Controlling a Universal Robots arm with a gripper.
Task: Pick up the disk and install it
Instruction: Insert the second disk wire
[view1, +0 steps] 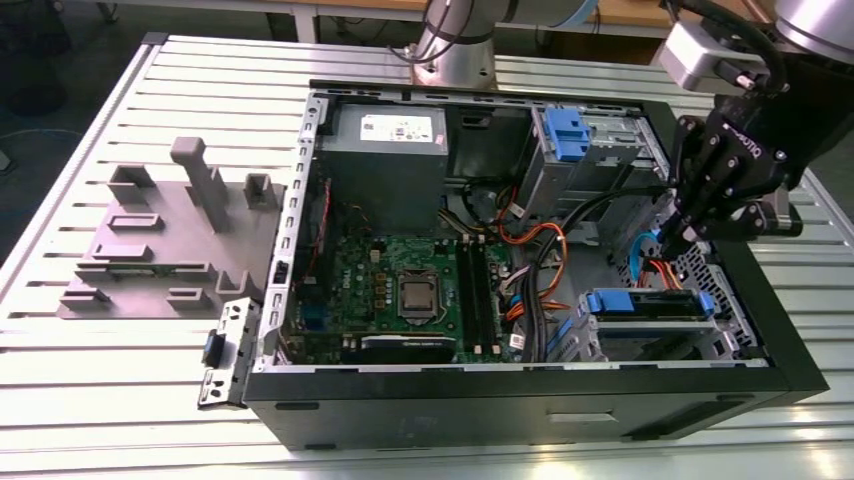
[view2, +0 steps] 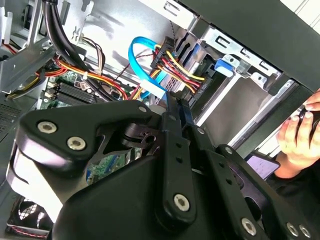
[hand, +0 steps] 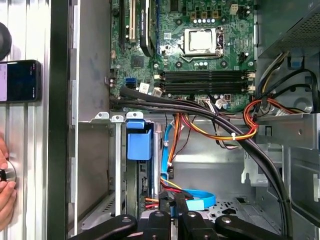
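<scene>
The disk (view1: 646, 302) sits in the drive bay at the near corner of the open computer case (view1: 534, 395), on the exterior view's right, its blue carrier frame showing. In the first wrist view its blue edge (hand: 150, 172) runs down the bay slot below a blue latch (hand: 139, 140), with red, yellow and blue cables at its end. My gripper (view1: 681, 245) hangs inside the case just above that cable end. Its fingers stand close together in both wrist views (view2: 179, 107) (hand: 171, 212). Whether they pinch anything is hidden.
Cable bundles (hand: 210, 107) cross the case between the motherboard (view1: 414, 290) and the bay. A grey power supply (view1: 387, 160) stands at the back. A grey fixture (view1: 160, 240) lies on the exterior view's left. A person's hand (view2: 300, 135) and a phone (hand: 20, 80) are outside the case wall.
</scene>
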